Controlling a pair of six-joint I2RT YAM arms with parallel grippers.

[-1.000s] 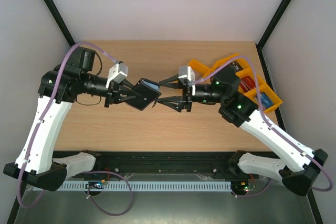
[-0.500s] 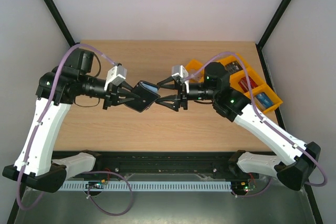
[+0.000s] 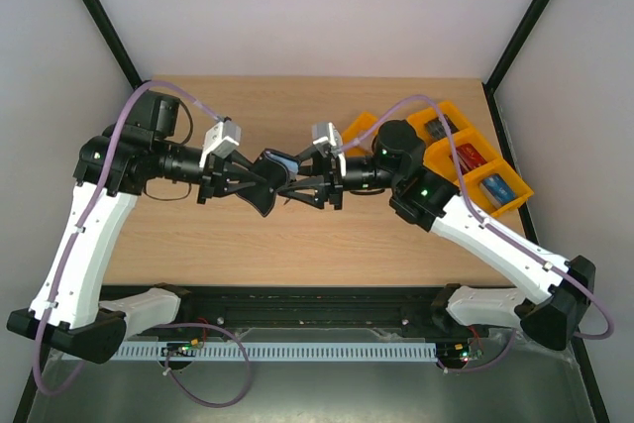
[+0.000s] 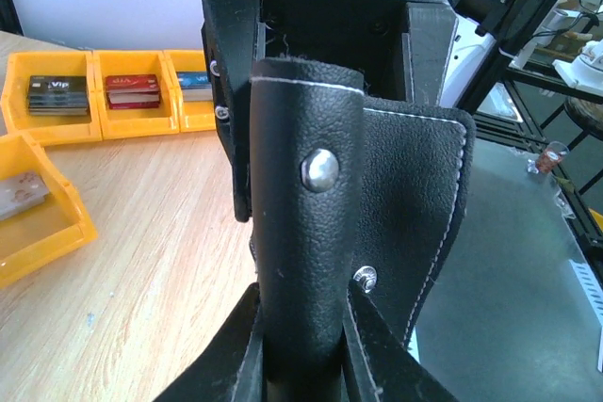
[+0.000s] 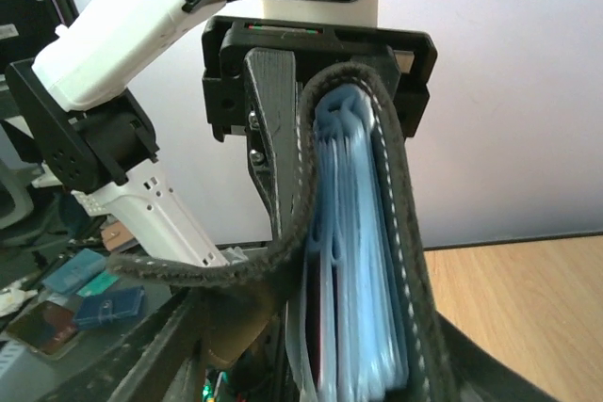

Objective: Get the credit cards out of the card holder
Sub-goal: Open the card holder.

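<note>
Small black folding leather card holder (image 3: 269, 180): aloft, left of orange plastic trays (image 3: 466, 151) | left pincer (image 3: 256, 183) clenched on its fold | right pincer (image 3: 297, 181) released, straddling open edge | soft, floppy; pinch thin slick plastic credit cards (image 5: 317, 327) by exposed edges.

Robotics lab test cell: pale panels (image 3: 317, 17) and black frame posts (image 3: 94, 17) are enclosing a wooden table (image 3: 248, 245); slotted cable duct (image 3: 297, 352) is running along its front; metal racking (image 4: 556, 77) is standing beyond.
</note>
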